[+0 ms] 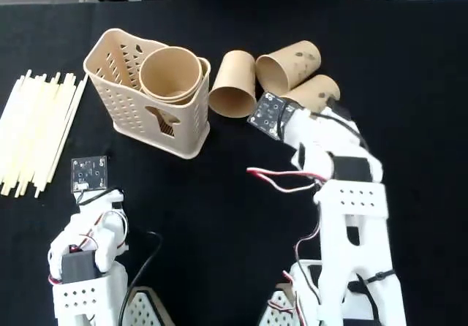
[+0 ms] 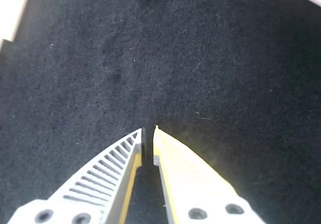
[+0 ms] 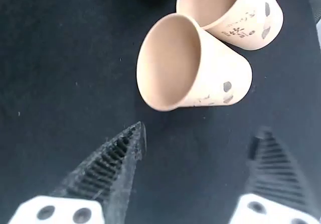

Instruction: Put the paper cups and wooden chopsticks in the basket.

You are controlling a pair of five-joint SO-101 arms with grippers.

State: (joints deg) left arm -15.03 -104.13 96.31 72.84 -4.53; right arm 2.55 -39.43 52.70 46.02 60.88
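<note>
Right wrist view puts a cup (image 3: pixel 193 66) just ahead of the right jaws, which stand spread wide with nothing between them. The cup lies on its side on the surface (image 3: pixel 65 58). Its long axis runs roughly across the gap, mouth toward one jaw tip and base toward the other (so a straight squeeze would press it end to end, I judge; a wrist turn, or one jaw slipped into the mouth, looks the better bet). A second cup (image 3: pixel 235 10) lies close behind it.

From the high view, the loose cups lie beside the basket (image 1: pixel 139 121), on the side away from the chopsticks (image 1: pixel 36 132). Nested cups (image 1: pixel 172 74) already sit in the basket. The right arm (image 1: pixel 344 187) is extended low over the loose cups and is far nearer to them than the left arm (image 1: pixel 88 253). That arm is folded back, short of the basket, and the left jaws are clenched on nothing above bare surface.
</note>
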